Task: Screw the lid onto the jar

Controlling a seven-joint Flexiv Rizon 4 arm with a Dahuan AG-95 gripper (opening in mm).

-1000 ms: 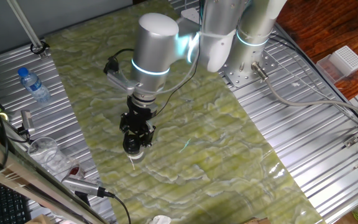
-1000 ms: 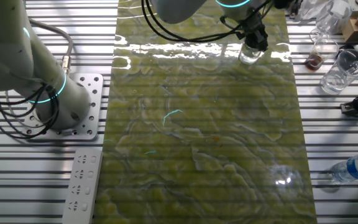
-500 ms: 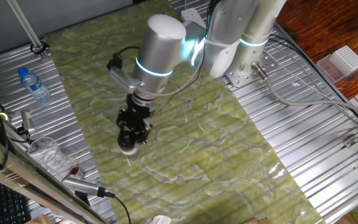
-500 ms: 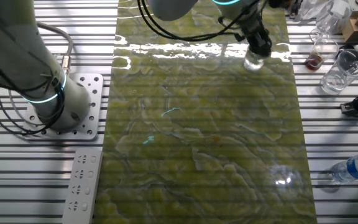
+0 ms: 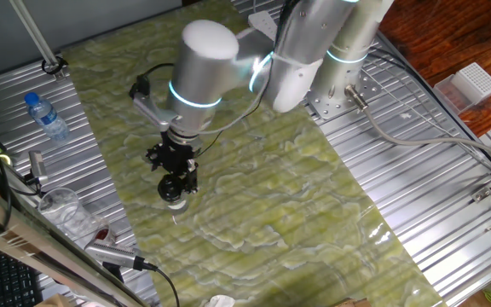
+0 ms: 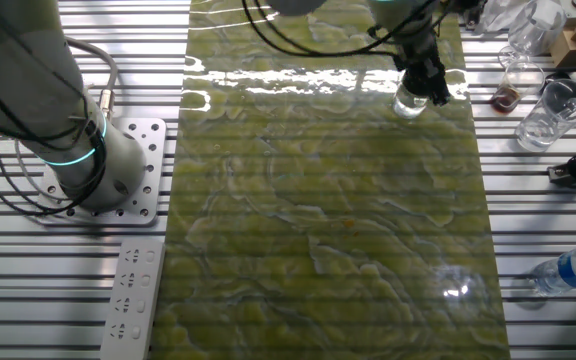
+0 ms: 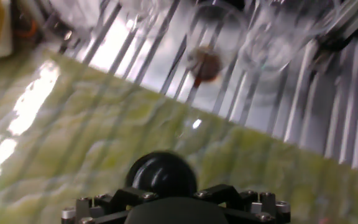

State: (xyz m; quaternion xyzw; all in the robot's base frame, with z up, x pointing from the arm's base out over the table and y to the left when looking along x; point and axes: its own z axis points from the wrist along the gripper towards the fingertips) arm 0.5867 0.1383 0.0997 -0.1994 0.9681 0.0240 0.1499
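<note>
1. jar first: the small, short, round clear glass jar [image 6: 409,103] is over the green marbled mat [image 6: 328,220] near the mat's edge that faces the clutter of glassware, directly under our black two-finger gripper [image 5: 177,181].
2. the small round glossy black screw cap [image 7: 161,174] sits at the gripper tip; in the hand view it shows as a dark dome just ahead of the jaws. from the fixed views it appears to rest on the jar mouth, though we cannot see the threads.
3. we cannot tell whether the jaws are clenched on the cap or released; their tips are out of sight in the hand view and too small in the fixed views.
4. to do this step well, we judge that we should keep the wrist axis straight over the jar, press down only lightly, and turn in short strokes so the cap does not cross-thread.
5. the jar is light, so it may spin with the cap; we would watch for that.
6. a clear plastic cup [image 6: 550,114] and a small glass with a dark red residue [image 6: 508,90] stand on the ribbed metal worktop [image 6: 538,210] beside the mat, apart from the jar.
7. no brand, label or writing can be read anywhere.
</note>
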